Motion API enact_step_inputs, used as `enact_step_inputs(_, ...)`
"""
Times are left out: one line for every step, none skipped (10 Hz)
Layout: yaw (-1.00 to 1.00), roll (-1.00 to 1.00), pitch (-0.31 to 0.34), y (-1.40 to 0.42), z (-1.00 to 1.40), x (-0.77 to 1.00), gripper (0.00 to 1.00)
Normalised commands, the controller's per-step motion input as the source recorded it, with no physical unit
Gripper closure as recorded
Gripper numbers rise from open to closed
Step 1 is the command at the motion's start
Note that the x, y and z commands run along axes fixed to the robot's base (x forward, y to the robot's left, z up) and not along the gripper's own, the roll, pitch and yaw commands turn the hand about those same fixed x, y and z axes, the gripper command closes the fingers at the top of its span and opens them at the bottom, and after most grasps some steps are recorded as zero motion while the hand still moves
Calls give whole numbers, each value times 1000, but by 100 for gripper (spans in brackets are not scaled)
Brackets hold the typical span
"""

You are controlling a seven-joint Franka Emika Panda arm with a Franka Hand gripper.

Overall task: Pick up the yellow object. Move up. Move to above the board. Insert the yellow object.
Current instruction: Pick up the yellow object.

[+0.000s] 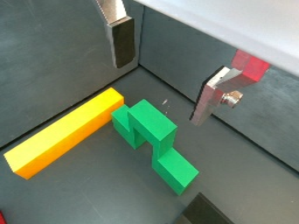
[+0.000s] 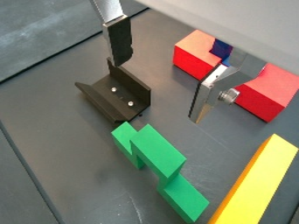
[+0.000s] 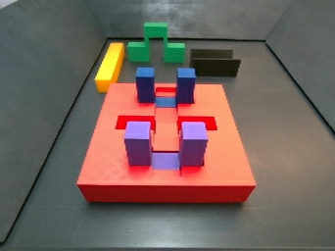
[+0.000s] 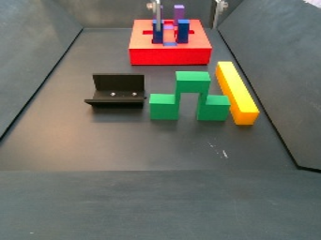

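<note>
The red board [image 3: 164,167] is sitting alone toward one end of the floor, carrying four upright blue and purple blocks [image 3: 137,143]. The single yellow object [image 4: 236,91] is lying beside the green blocks [image 4: 191,96], near a side wall.

The gripper [image 1: 167,74] is hovering wide open and empty above them. It should be centring over the bar's middle and straddling its narrow width, clear of the single fixture [image 4: 114,91].

A dark grey matte floor [image 4: 75,141] fills the enclosure. In a side view, dark smooth walls rise at the left [image 3: 39,69], right [image 3: 311,59] and far end [image 3: 78,15]. In the opposite side view, a paler grey strip [image 4: 150,202] borders the near edge. The light is soft and even, with faint shadows.
</note>
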Motion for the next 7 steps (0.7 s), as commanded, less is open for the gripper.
enact_step_inputs(-11,0,20,-34,-220,0,0)
enact_step_inputs(-31,0,19,-20,-240,0,0)
enact_step_inputs(-57,0,13,-17,-300,0,0)
enact_step_inputs(0,0,10,-323,-306,14,0)
enact_step_inputs(0,123,17,-640,-360,0,0)
enact_step_inputs(6,126,0,-617,-480,-154,0)
enact_step_inputs(0,24,0,-429,-560,-294,0)
